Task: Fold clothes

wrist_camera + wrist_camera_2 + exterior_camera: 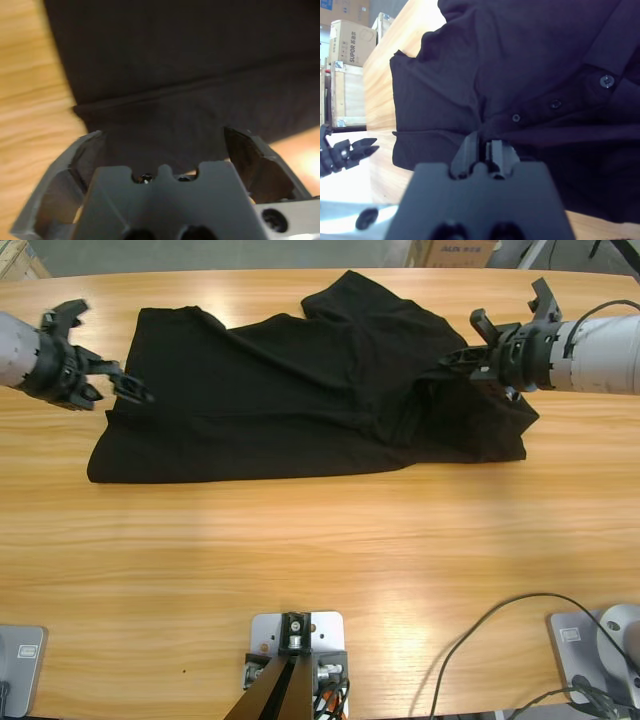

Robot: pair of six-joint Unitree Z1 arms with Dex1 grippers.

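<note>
The clothes are one black polo shirt (300, 400), spread crumpled across the far half of the wooden table (320, 550). My right gripper (447, 363) is shut on a fold of the shirt near its right end. In the right wrist view the closed jaws (482, 150) pinch fabric just below the placket with its small dark buttons (555, 104). My left gripper (130, 390) stands open at the shirt's left edge. In the left wrist view (160, 145), a seamed edge of the shirt (175, 60) lies between the spread jaws.
Bare wood stretches along the table's near half. A black cable (480, 630) loops at the front right. Cardboard boxes (350, 42) stand beyond the table's far end. The left gripper (350, 152) shows small in the right wrist view.
</note>
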